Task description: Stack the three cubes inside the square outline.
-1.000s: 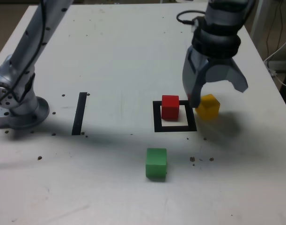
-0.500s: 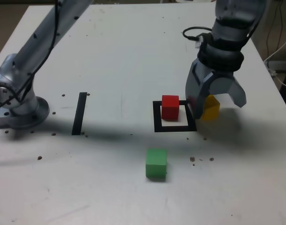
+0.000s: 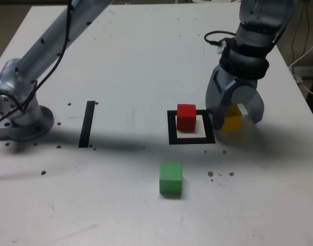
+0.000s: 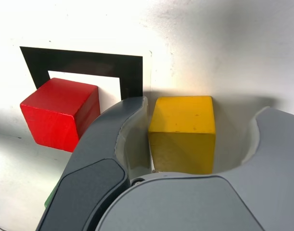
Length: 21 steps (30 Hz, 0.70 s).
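In the exterior view, the red cube [image 3: 186, 117] sits in the square outline [image 3: 191, 139]; just right, the yellow cube [image 3: 232, 119] rests on the counter [image 3: 136, 61] between partly open fingers [image 4: 132, 130], one touching, ungripped. Likely light, rigid, matte: pinch opposite flat faces

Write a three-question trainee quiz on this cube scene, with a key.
1. True or false: the red cube sits inside the square outline.
2. Which cube lies between the gripper fingers? A green, B yellow, C red.
3. Fill in: the cube nearest the camera in the exterior view is ____.

Key: 1 true. 2 B, the yellow cube; one finger is beside it, the other stands apart. 3 green cube.
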Each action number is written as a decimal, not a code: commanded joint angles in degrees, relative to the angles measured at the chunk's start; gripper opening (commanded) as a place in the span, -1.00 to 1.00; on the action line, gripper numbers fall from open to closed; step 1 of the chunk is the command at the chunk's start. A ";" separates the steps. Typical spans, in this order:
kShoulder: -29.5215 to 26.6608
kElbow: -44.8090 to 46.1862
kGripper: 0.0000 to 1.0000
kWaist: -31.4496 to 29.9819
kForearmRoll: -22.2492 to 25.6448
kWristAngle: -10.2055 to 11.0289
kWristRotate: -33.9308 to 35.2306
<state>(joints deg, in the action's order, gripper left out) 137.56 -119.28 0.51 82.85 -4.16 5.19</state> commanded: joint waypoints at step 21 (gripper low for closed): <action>-2.67 -0.73 -0.43 -0.68 2.19 1.06 -1.68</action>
<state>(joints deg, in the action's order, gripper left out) 136.15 -119.64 0.09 84.50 -3.31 3.75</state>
